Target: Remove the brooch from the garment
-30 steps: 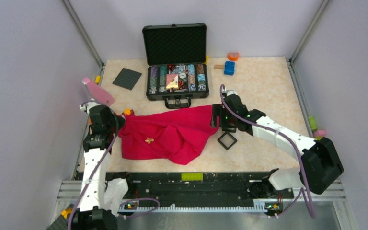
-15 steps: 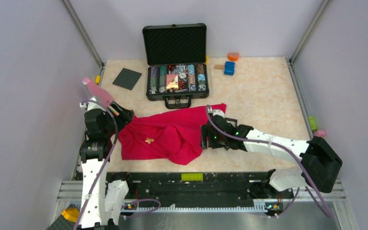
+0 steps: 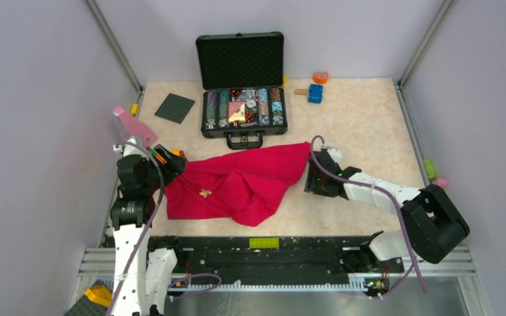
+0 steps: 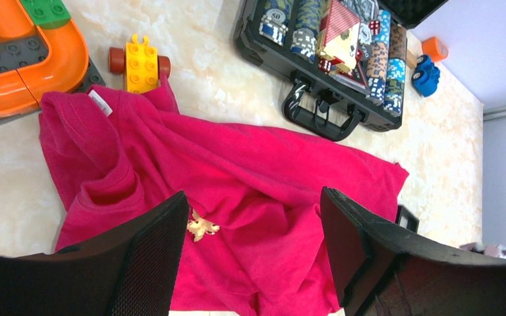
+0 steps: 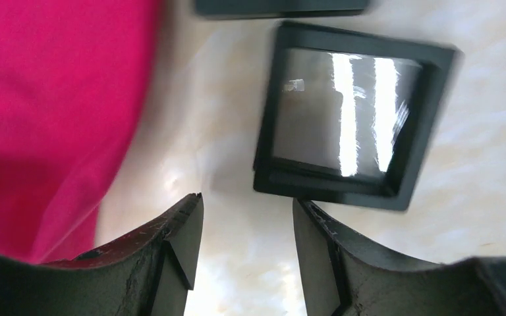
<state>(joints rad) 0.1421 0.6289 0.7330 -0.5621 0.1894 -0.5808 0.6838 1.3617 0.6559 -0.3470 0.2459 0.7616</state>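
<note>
1. The garment (image 3: 237, 184), a crumpled magenta cloth, lies on the table (image 3: 369, 118) just in front of the open case (image 3: 242, 112), stretching between the two arms
2. The brooch (image 3: 205, 193) sits on the cloth's left half, towards its near edge. The left wrist view shows it (image 4: 201, 227) as a tiny golden, spiky shape lying against the fabric
3. The left gripper (image 3: 170, 162) is at the cloth's left end, its jaws spread wide with nothing between them (image 4: 253, 201). In its own view the brooch appears just beside the tip of the left finger (image 4: 151, 250), and from above the gripper and brooch are near but apart
4. The right gripper (image 3: 316, 179) is at the cloth's right end, low over the table. Its jaws are partly open and hold nothing (image 5: 247, 204)
5. In the right wrist view bare table shows between the fingers, with the cloth's edge to the left and a black square frame (image 5: 323, 187) lying flat just beyond the right finger
6. A yellow brick toy (image 4: 140, 62) touches the cloth's far left corner, close to a white label (image 4: 99, 102), and an orange ring toy (image 4: 59, 52) lies beside it
7. A grey plate (image 3: 174, 107) lies left of the case, and a blue block (image 3: 315, 93) and an orange block (image 3: 320, 77) sit at the far edge
</note>
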